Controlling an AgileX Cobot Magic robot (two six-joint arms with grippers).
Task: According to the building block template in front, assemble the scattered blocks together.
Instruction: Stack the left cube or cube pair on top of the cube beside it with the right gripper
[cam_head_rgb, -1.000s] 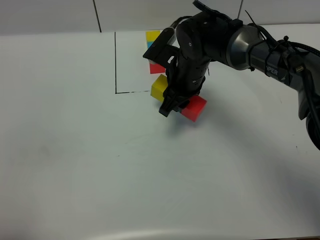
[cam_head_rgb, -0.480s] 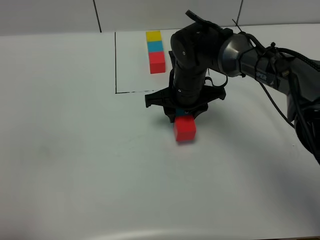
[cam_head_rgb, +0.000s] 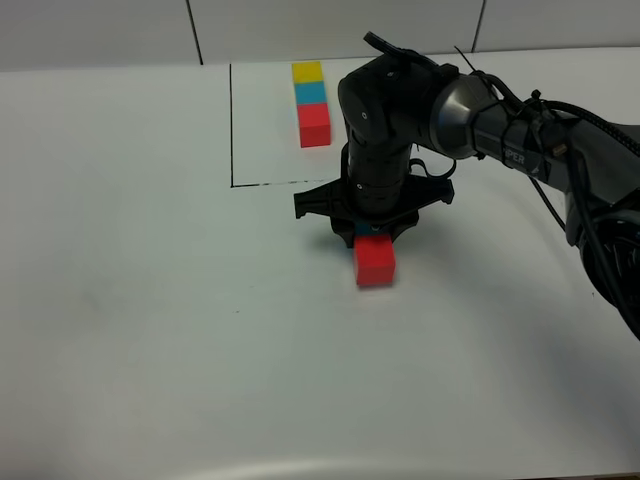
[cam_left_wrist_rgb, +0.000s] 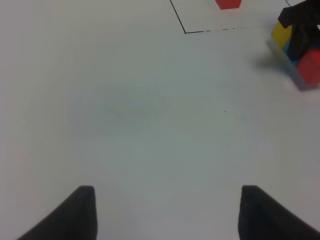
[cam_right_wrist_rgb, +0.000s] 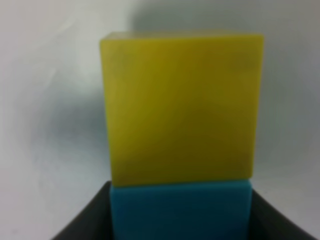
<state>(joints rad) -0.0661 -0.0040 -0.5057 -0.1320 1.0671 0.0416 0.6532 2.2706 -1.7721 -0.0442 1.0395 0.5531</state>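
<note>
From where I stand, the right arm has swung round over the last second. A moment ago its wrist was slanted, with the yellow cube and the red cube sitting askew on either side of it; now the wrist is squared up and the three loose cubes lie in one straight run just below the drawn line on the table (cam_head_rgb: 120, 300).

The right tool (cam_head_rgb: 371, 236) is clenched on the cyan-blue cube (cam_right_wrist_rgb: 180, 210), the middle one of the scattered blocks. Its own camera shows the yellow cube (cam_right_wrist_rgb: 181, 107) flush against the blue one, no gap between them. In the high view the red cube (cam_head_rgb: 375, 261) pokes out on the near side of the tool, touching or very nearly touching the blue; the tool hides that joint, so I cannot say it is fully closed. The yellow cube is hidden behind the arm there.

The building block template (cam_head_rgb: 311, 103) sits further back inside the black outline: yellow, blue, red in a row. The loose run follows the same order and roughly the same heading, so the assembly looks close to finished; what remains, I judge, is letting go without nudging the row.

The left tool (cam_left_wrist_rgb: 165, 212) hangs well apart over bare table, jaws parted and holding nothing.
</note>
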